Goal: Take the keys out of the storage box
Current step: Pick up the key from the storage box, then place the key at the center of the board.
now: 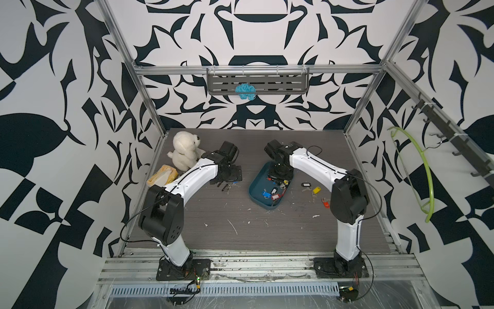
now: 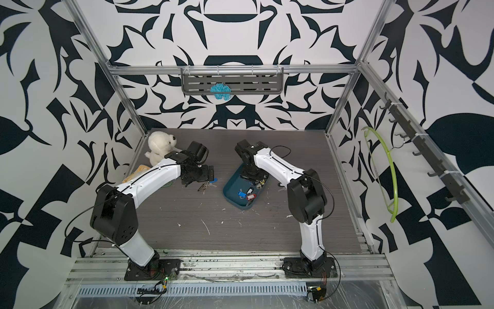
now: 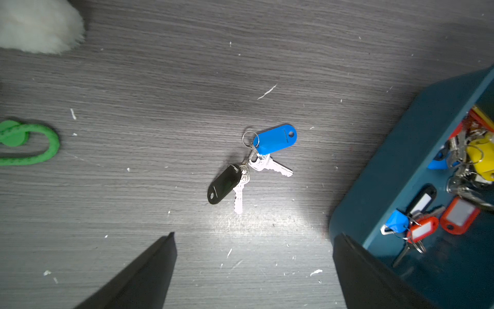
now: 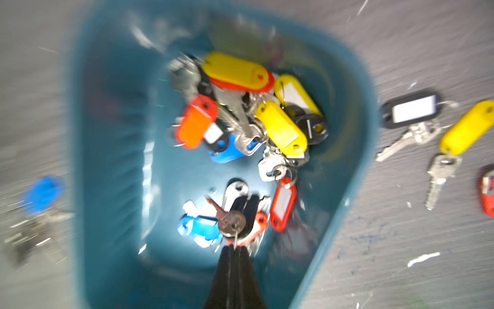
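Right wrist view, blurred, showed the right tool (image 4: 235, 247) pinched shut on the ring of a key, above keys (image 4: 232, 222) with black, red and blue tags inside the teal box (image 4: 107, 160). More keys (image 4: 248, 112) with yellow, red, blue and black tags lay heaped in the box beyond it. Outside the box wall, a black-tagged key (image 4: 411, 109), a yellow-tagged key (image 4: 467, 128) and a red tag (image 4: 487, 192) lay on the grey surface (image 4: 401, 214). In both top views the box sat near the middle of the surface, with the right arm reaching down into it. Left wrist view showed the left tool (image 3: 255, 234) spread wide and holding nothing, over two linked keys (image 3: 251, 166) with a blue and a black tag that lay on the surface near the box. A green keychain (image 3: 26, 144) lay well apart from them, near a white plush toy (image 1: 184, 152) and a yellow tissue packet (image 1: 163, 175).
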Controlling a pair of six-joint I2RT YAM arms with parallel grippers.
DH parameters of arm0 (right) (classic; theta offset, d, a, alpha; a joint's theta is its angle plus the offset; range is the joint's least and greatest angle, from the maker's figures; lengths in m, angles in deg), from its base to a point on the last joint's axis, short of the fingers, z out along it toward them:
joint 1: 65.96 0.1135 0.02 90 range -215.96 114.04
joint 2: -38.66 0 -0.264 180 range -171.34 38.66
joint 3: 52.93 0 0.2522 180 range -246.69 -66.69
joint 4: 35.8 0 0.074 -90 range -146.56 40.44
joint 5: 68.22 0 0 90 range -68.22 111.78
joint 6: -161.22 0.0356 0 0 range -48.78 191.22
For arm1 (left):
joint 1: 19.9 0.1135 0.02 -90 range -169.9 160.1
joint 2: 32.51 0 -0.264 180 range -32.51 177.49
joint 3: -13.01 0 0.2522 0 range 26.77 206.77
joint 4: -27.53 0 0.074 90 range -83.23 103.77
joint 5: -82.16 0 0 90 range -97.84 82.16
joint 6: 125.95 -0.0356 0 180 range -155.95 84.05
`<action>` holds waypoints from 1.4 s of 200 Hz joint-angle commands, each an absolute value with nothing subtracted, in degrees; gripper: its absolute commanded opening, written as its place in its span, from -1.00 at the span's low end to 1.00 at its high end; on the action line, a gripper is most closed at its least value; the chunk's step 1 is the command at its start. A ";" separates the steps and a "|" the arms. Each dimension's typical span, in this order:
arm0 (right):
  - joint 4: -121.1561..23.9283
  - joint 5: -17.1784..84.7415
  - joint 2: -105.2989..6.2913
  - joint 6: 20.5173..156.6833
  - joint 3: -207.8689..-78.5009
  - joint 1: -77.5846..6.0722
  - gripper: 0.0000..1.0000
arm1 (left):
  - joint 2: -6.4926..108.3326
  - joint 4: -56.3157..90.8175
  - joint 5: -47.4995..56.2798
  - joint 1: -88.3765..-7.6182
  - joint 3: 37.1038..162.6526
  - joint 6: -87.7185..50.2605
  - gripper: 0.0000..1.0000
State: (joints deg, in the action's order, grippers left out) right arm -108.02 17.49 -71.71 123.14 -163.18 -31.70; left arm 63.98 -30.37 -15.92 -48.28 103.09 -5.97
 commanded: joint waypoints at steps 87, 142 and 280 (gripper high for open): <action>-106.72 17.07 -56.71 111.04 -156.32 -48.85 -1.00 | 60.87 -32.81 -15.44 -48.37 104.54 -5.01 0.93; -98.94 14.40 -53.39 103.77 -144.84 -61.69 -1.00 | 60.63 -31.42 -15.31 -49.05 104.86 -3.63 0.92; -87.28 16.94 -60.72 100.97 -138.78 -67.32 0.30 | 69.13 -32.28 -16.35 -59.96 116.49 -2.71 0.84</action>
